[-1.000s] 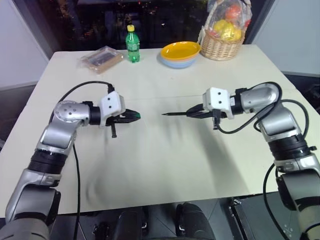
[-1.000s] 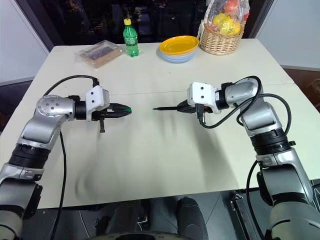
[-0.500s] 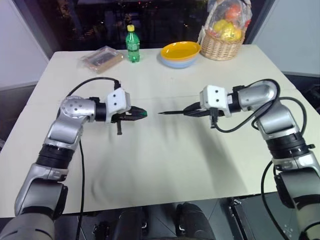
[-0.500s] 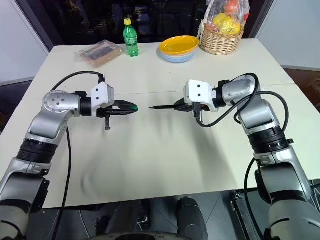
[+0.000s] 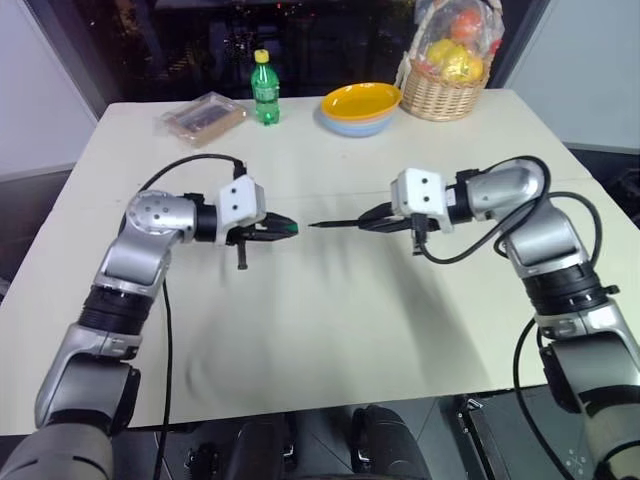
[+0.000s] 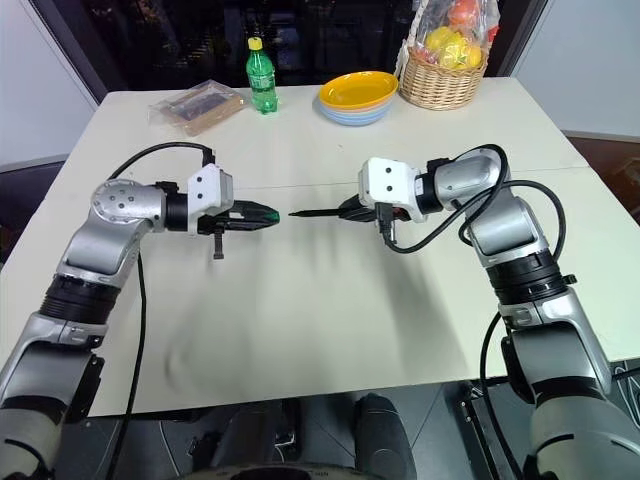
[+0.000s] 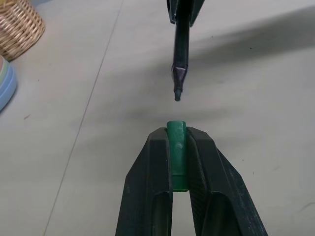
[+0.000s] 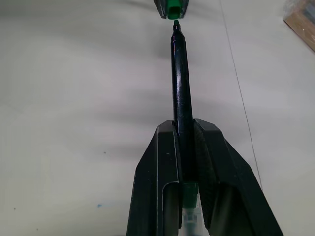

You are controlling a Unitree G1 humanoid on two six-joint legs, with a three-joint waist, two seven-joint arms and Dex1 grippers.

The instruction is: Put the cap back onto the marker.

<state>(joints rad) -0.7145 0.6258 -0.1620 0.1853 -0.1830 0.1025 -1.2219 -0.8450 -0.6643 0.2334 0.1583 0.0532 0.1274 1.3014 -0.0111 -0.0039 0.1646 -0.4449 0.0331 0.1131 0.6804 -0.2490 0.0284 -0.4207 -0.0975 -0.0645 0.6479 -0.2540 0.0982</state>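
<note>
My left gripper point(image 5: 285, 227) is shut on the small green cap point(image 7: 176, 147), whose open end pokes out past the fingertips. Facing it from the right, my right gripper point(image 5: 372, 219) is shut on the thin black marker point(image 5: 335, 223), held nearly level above the table. The marker's green tip point(image 7: 177, 96) points straight at the cap, with a small gap between them. Seen from the right wrist, the marker point(image 8: 181, 88) runs from between the fingers up to the cap point(image 8: 173, 9), lined up with it.
At the table's far edge stand a green bottle with a yellow lid point(image 5: 264, 88), a clear packet point(image 5: 203, 117), a yellow bowl on a blue one point(image 5: 361, 105) and a wicker basket of fruit point(image 5: 446, 75). Bare cream tabletop point(image 5: 330, 320) lies under both arms.
Both grippers have drawn toward each other over the table's middle. The gap between the marker's tip and the cap has shrunk to a sliver.
</note>
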